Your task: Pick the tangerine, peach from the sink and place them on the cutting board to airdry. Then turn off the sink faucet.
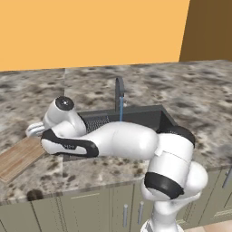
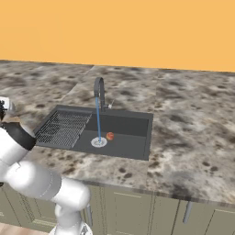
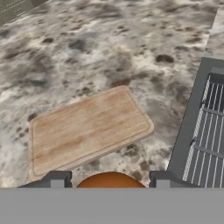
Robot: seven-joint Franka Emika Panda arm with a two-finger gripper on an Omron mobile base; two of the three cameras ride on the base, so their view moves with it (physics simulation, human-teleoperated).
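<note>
Hovering above the granite surface [image 3: 109, 48], the gripper [image 3: 110, 180] holds the tangerine [image 3: 111, 180], an orange dome wedged between the two dark finger tips [image 3: 56, 179] at the bottom of the hand view. The cutting board [image 3: 87, 127] lies flat on the surface just beyond the held fruit, its long side running slantwise, bare of any fruit. The sink [image 3: 192, 113] lies beside the board's right end, its ribbed draining grid [image 3: 210, 131] on the half nearest the board. In the left base view the arm reaches leftward across the sink's front rim, with the board [image 1: 18, 156] near the surface's front edge. In the right base view the peach [image 2: 110, 136] rests on the basin floor just beside the round silver drain [image 2: 98, 142], on the half away from the grid. The sink faucet [image 2: 99, 92] stands at the back rim, a thin blue stream [image 2: 97, 121] falling onto the drain.
</note>
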